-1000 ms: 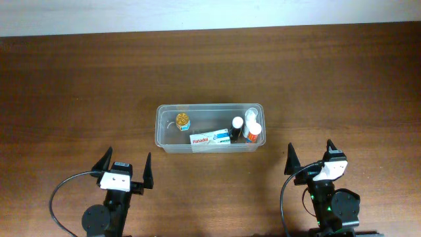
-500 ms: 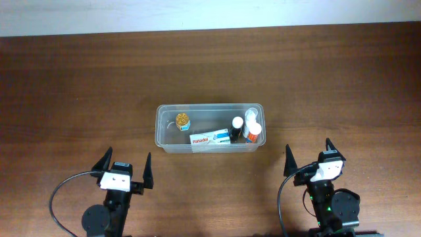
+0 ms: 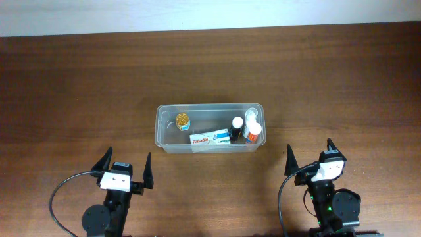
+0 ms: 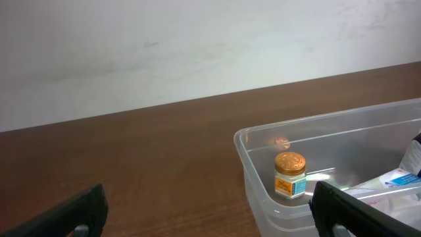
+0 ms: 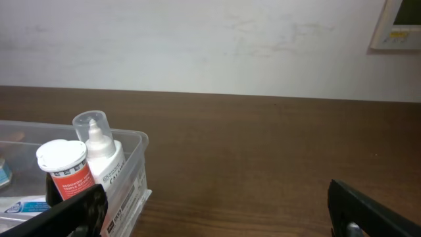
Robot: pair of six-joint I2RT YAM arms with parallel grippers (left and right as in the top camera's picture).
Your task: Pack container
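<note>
Container [image 3: 158, 128] — apparently five items [image 3: 210, 139] inside

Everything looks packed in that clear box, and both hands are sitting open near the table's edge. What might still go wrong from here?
1. The red-labelled bottle and the clear-capped bottle stand upright, crowded at one end of the container; a nudge or a lift may topple them.
2. The gold-lidded jar stands alone with bare floor around it, so it might slide.
3. If the left hand or right hand reaches in, an open finger could catch the rim.
</note>
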